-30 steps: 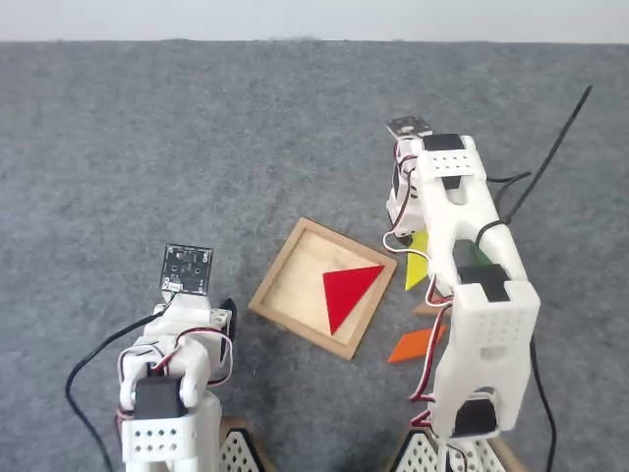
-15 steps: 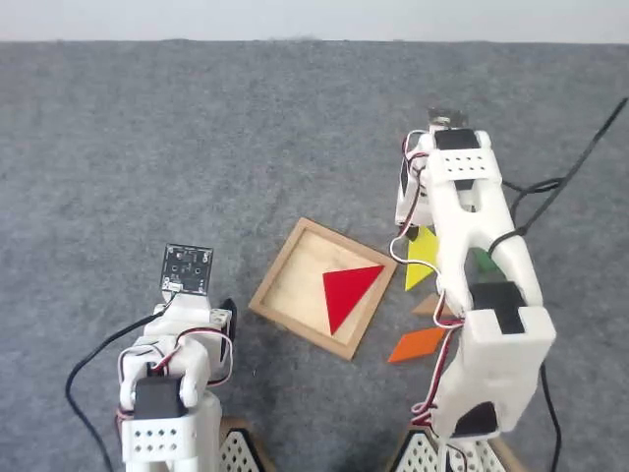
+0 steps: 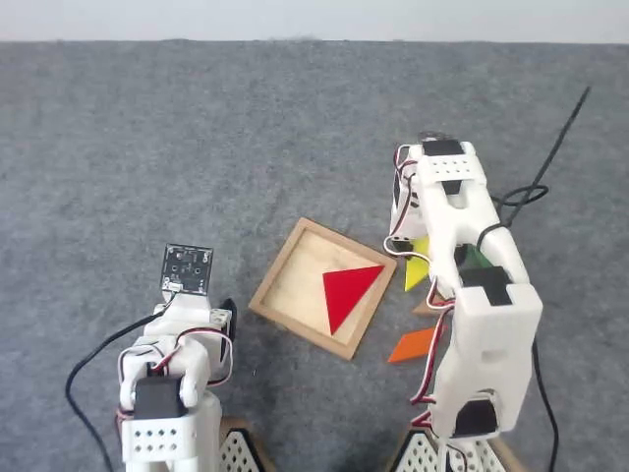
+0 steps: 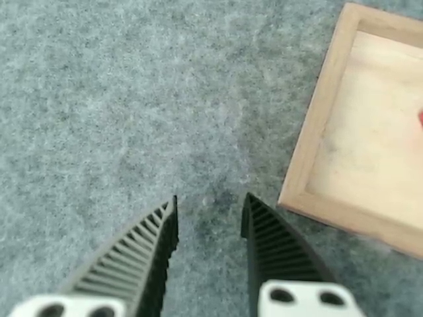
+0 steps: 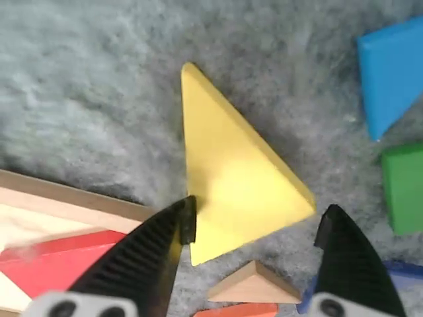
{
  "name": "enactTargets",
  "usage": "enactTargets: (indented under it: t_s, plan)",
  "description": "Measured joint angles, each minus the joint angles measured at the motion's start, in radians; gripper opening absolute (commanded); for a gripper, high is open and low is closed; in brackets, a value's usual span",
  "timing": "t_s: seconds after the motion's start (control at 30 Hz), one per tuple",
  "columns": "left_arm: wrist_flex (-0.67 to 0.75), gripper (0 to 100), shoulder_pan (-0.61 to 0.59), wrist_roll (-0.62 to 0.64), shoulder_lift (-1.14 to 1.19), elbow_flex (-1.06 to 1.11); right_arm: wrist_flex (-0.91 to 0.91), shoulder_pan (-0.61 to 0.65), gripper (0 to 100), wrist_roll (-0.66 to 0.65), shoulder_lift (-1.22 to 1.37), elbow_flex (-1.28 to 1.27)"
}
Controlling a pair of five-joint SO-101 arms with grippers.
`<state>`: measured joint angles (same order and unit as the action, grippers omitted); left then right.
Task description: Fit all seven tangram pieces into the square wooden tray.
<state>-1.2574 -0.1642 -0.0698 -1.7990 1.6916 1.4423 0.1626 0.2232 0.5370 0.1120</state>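
- My right gripper [image 5: 259, 221] stands wide open astride the yellow triangle [image 5: 231, 178], just right of the tray [image 3: 285, 261]; from above, the right arm [image 3: 472, 256] covers part of it.
- My left gripper [image 4: 209, 203] is open and empty.

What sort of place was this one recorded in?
Probably a robotics test bench: a grey felt table top, two small white arms at its near edge, and a wooden tray beside a yellow triangle.

Grey felt table [image 3: 147, 128] spanning the high view. Directly on it: square wooden tray [image 3: 278, 263] at centre; yellow triangle [image 3: 415, 270] just right of tray; orange parallelogram [image 3: 415, 345] at lower right; green piece [image 3: 477, 258], blue triangle [image 5: 393, 66] and tan triangle [image 5: 254, 284] near the yellow one.
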Motion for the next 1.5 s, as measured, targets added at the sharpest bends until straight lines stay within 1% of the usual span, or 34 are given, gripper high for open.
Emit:
enactTargets:
  t_s: [0.13, 0.2, 0.43, 0.5, 0.63, 0.73, 0.87, 1.0, 1.17, 1.3, 1.5]
  plan:
    - [0.000, 15, 0.000, 0.000, 0.000, 0.000, -0.020, 0.000, 29.2, -0.008, 0.043, 0.008]
    - [0.000, 15, 0.000, 0.000, 0.000, 0.000, -0.029, 0.000, 27.3, -0.009, 0.049, 0.008]
    - [0.000, 15, 0.000, 0.000, 0.000, 0.000, -0.032, -0.002, 4.3, -0.009, 0.048, 0.008]
    - [0.000, 15, 0.000, 0.000, 0.000, 0.000, -0.032, -0.011, 0.2, -0.009, 0.046, 0.012]
    - [0.000, 15, 0.000, 0.000, 0.000, 0.000, -0.029, -0.006, 0.6, -0.009, 0.052, 0.057]
    - [0.000, 15, 0.002, 0.000, 0.000, 0.000, 0.018, 0.025, 0.6, -0.009, 0.052, 0.097]
    - [0.000, 15, 0.000, 0.000, 0.000, 0.000, 0.061, 0.098, 0.6, -0.009, -0.026, 0.120]
    - [0.000, 15, 0.000, 0.000, 0.000, 0.000, 0.069, 0.210, 0.7, -0.009, -0.110, 0.120]
    - [0.000, 15, 0.000, 0.000, 0.000, 0.000, 0.060, 0.341, 0.7, -0.002, -0.129, 0.121]
    - [0.000, 15, 0.000, 0.000, 0.000, 0.000, 0.008, 0.394, 0.7, 0.068, -0.129, 0.121]
    - [0.000, 15, 0.000, 0.000, 0.000, 0.000, -0.014, 0.463, 0.9, 0.095, -0.129, 0.121]
